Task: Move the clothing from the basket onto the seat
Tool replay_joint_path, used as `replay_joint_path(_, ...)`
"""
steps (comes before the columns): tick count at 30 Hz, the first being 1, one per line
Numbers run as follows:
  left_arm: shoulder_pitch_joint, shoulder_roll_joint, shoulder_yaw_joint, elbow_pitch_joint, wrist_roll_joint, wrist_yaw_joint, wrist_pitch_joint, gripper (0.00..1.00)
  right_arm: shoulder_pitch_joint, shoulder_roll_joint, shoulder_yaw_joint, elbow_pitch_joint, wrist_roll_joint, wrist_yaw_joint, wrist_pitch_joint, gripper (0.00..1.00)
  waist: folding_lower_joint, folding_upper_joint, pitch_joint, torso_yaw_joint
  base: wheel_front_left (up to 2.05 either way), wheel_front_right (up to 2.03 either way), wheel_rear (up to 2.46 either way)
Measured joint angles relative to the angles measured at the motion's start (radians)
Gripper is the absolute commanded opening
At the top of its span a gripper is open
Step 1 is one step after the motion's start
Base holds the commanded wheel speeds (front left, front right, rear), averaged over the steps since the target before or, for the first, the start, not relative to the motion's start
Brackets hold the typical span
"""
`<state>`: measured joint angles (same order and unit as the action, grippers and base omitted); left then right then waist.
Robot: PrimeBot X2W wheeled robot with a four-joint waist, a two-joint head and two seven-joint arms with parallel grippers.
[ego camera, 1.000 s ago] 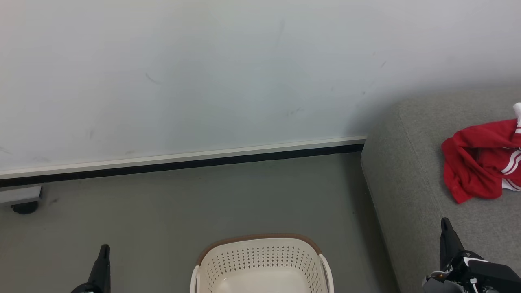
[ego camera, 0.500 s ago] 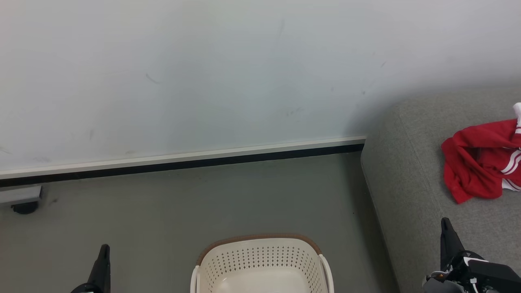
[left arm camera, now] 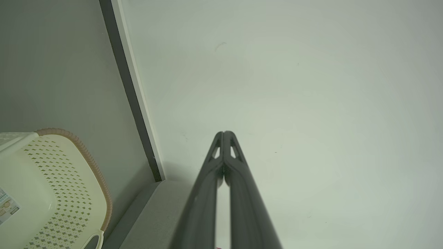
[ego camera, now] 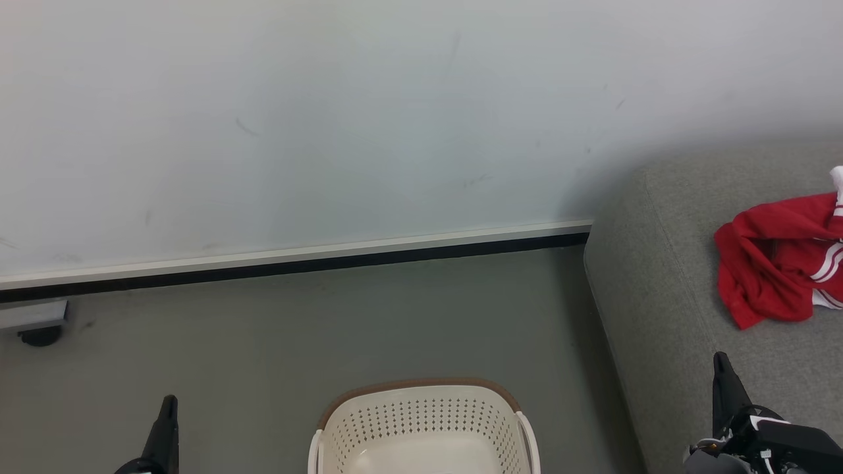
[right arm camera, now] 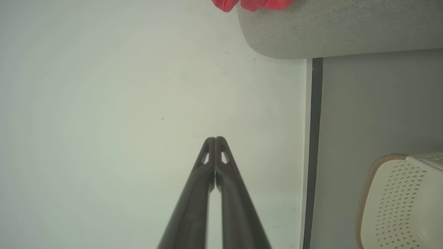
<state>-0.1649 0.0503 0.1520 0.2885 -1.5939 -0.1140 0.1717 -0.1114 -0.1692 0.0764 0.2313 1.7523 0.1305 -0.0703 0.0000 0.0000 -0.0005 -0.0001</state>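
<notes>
While both arms sit low at the bottom of the head view, the clothing (ego camera: pixel 777 263) lies in a crumpled red heap on the seat (ego camera: pixel 658 283). It is at the right edge of that view, its white stripes are toward the border, and part of it is cut off there. The basket (ego camera: pixel 421 418) stands on the grey floor (ego camera: pixel 263 342) at the bottom middle, between my two grippers. Its brown band runs along the far rim, and its near half is out of frame. It is well apart from the clothing and near the seat's side, with a strip of floor between them. My left gripper (left arm camera: pixel 224 132) has its two dark fingers pressed together, tips touching and nothing between them. It points at the pale wall (left arm camera: pixel 311 86). In the left wrist view the basket shows at the lower left, with a small sticker (left arm camera: pixel 7 205) on its smooth bottom. My right gripper (right arm camera: pixel 215 138) is likewise closed tip to tip on nothing and faces the same wall. In the right wrist view a bit of red fabric peeks in at the top edge, lying on the seat, and the basket's perforated side shows at the lower right. A white skirting (ego camera: pixel 296 255) over a dark band runs where wall meets floor and ends against the seat.
</notes>
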Motion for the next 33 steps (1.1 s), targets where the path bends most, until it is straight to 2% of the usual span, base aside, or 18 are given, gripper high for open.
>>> replay_joint_path(33,0.000,0.000,0.000,0.000,0.000,0.000,0.000,0.00,0.000,-0.003,0.003,-0.001,0.003,0.000,-0.001,0.00,0.0000,0.0000,0.000,0.000,0.00,0.00,0.00)
